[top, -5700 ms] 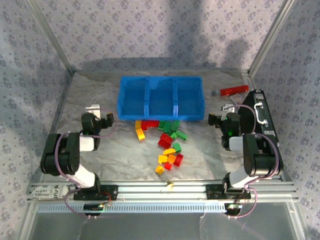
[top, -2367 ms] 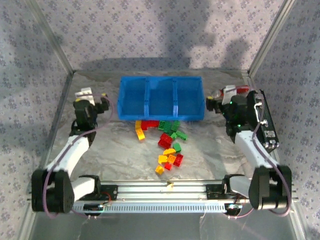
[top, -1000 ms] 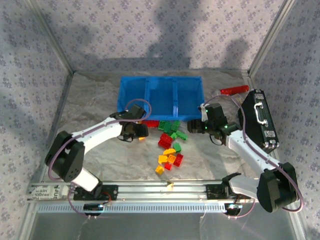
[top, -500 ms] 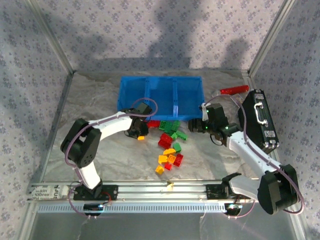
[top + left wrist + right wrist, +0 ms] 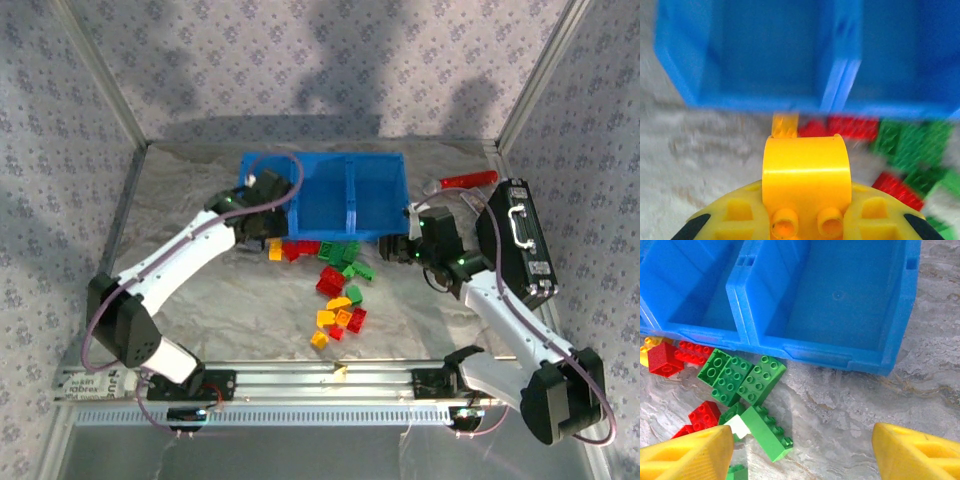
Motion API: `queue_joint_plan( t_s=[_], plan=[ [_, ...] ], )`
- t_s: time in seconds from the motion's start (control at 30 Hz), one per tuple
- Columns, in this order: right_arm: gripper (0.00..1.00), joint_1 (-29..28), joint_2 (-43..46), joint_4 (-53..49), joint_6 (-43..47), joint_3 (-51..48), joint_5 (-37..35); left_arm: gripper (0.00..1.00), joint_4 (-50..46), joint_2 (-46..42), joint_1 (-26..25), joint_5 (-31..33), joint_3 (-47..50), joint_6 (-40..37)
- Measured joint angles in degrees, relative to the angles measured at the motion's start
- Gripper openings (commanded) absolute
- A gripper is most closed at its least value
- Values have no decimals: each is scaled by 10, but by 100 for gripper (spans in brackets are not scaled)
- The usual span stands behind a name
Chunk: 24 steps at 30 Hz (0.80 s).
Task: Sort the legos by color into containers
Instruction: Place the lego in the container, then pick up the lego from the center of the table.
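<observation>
Left claw [image 5: 805, 217] clamped on a yellow lego [image 5: 805, 170], lower centre, just short of the blue tray [image 5: 760, 60]. Right claw [image 5: 802, 440] wide, empty, over green legos [image 5: 757, 380] at frame's left.

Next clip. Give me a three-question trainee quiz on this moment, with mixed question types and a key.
1. True or false: the left claw is shut on a yellow brick.
2. The right claw is: A) open and holding nothing B) shut on a brick C) shut with nothing in it.
3. Fill in: the blue tray's right compartment holds ___ bricks.
Key: 1 true; 2 A; 3 no.
</observation>
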<state>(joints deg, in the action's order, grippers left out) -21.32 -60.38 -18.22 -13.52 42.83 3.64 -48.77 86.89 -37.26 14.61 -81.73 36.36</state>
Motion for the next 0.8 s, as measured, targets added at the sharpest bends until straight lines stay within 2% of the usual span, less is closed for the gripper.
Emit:
queue_joint_plan(
  t_s=[0.1, 0.13, 0.17, 0.2, 0.23, 0.33, 0.47, 0.57, 0.67, 0.8],
  plan=[
    [75, -1, 10, -2, -2, 0, 0, 8, -6, 34, 37, 9, -99, -31],
    [75, -2, 16, -3, -2, 0, 0, 11, -7, 50, 50, 10, -126, -41],
    [75, -2, 21, -5, -2, 0, 0, 24, -8, 69, 61, 11, -150, -50],
    [75, -2, 28, -6, -2, 0, 1, 54, -9, 90, 73, 11, -172, -59],
    [76, -3, 37, -7, -2, 0, 1, 69, -16, 114, 83, 11, -195, -69],
    [77, -5, 64, -15, -4, 0, 2, 84, -45, 175, 86, 19, -249, -85],
    [78, -5, 85, -22, -2, -2, 1, 84, -55, 165, 21, 49, -218, -95],
    [77, -5, 69, -28, 3, -3, 1, 81, -28, 99, -31, 33, -122, -84],
    [75, -10, 20, -35, 17, 0, 2, 76, 19, 4, -38, 4, 14, -59],
    [70, -34, -96, -66, 52, 45, 2, 71, 101, -105, -26, -32, 195, -16]
  ],
)
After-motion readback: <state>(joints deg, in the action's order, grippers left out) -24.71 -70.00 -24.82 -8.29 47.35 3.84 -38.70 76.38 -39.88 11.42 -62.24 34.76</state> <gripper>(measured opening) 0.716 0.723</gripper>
